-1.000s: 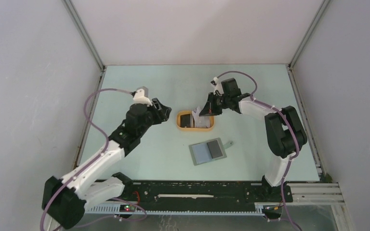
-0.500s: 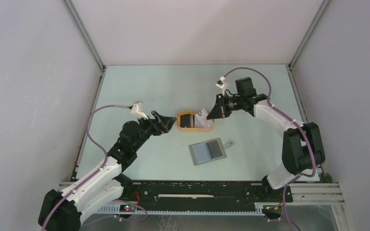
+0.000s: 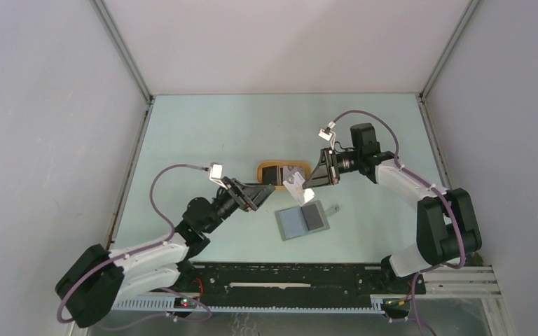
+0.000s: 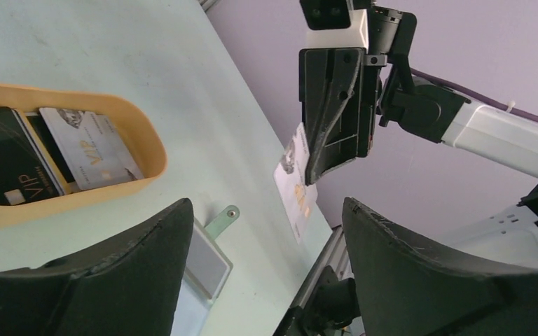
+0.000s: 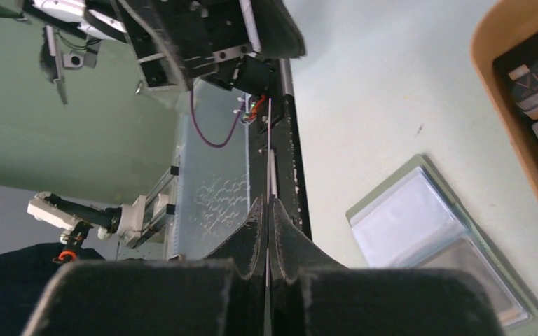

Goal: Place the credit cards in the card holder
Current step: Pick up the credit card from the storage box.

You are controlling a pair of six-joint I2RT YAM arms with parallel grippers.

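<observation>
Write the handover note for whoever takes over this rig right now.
Left end effector: open, empty, beside the orange tray.
Right end effector: shut on a whitish card, in the air between tray and card holder.
Card holder: open, flat on the table.
Tray holds a black card and a pale card.
Done: one card picked up. Left: slot it in, then the others.

**Inspector A:** Access to the wallet (image 3: 302,221)?

**Inspector B:** Open table (image 3: 217,126) on its near and right sides. The far side is obstructed. The right gripper (image 3: 309,180) holds a white card (image 3: 296,186) over the gap between wallet and tray (image 3: 287,164).

**Inspector A:** And from the left?

**Inspector B:** The left gripper (image 3: 265,192) hangs there with its jaws wide, by the tray's near rim.

**Inspector A:** Beyond the tray?

**Inspector B:** Bare table up to the back wall (image 3: 287,42).
</observation>
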